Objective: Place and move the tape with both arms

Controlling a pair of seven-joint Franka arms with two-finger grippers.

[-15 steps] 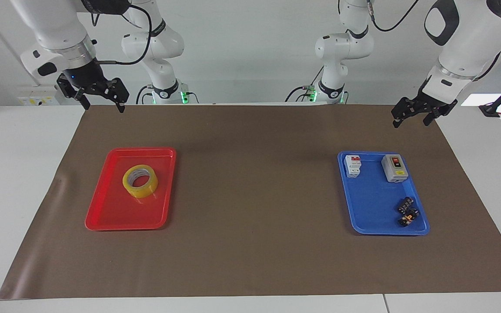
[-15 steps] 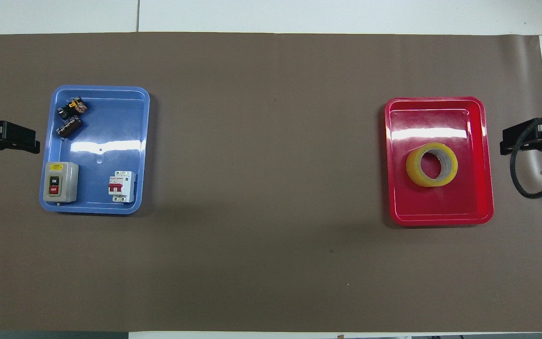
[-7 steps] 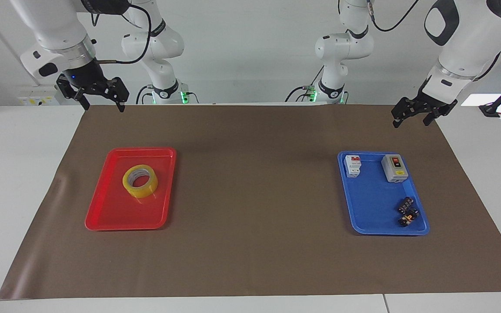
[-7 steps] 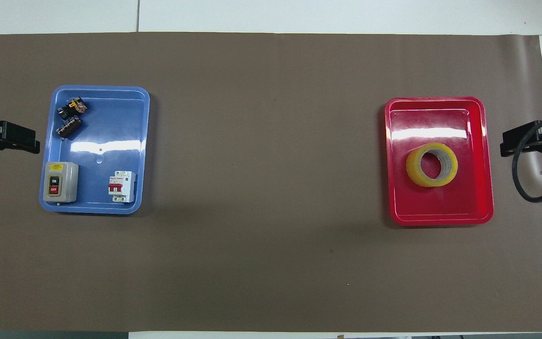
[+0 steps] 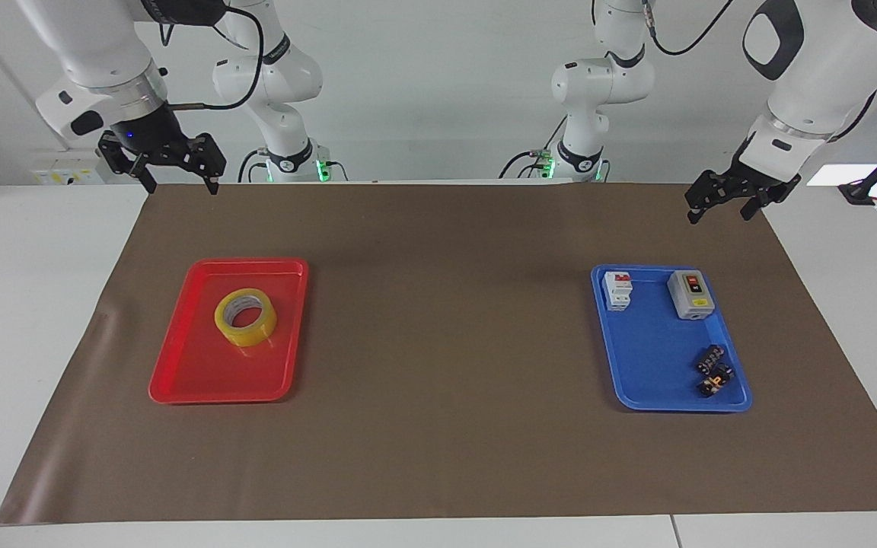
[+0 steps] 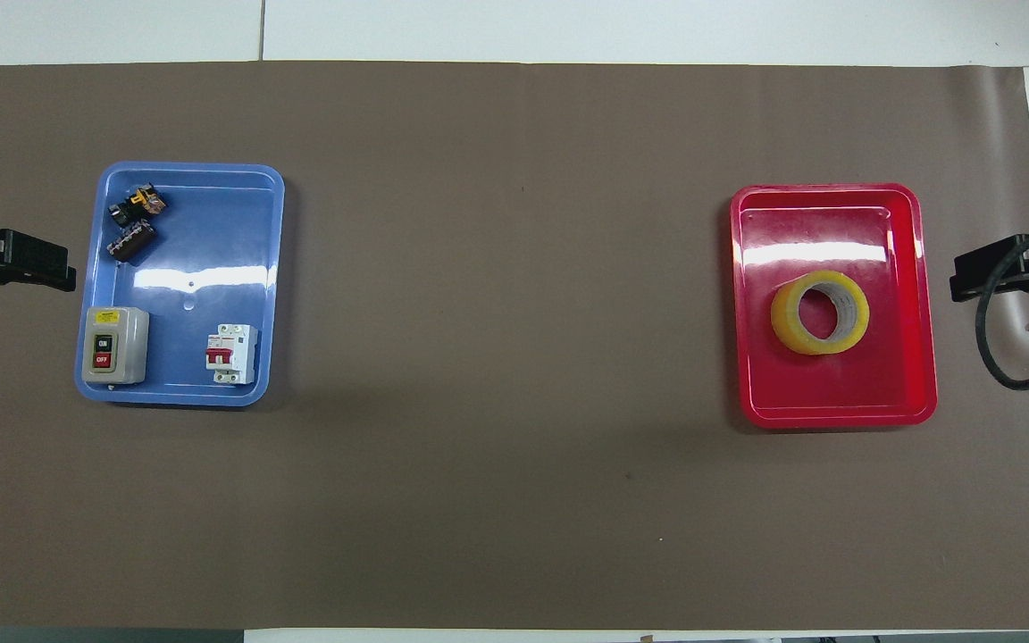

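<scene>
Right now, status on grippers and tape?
Left gripper and right gripper open, empty, raised at the mat's ends. Tape flat in red tray. Nothing in the way.

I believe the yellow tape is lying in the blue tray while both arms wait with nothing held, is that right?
Not quite: the tape lies in the red tray, as the facing view shows. The blue tray holds switches and small parts. Both arms do wait with nothing held.

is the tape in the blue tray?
No, the tape lies flat in the red tray at the right arm's end; the blue tray holds only switch parts.
</scene>
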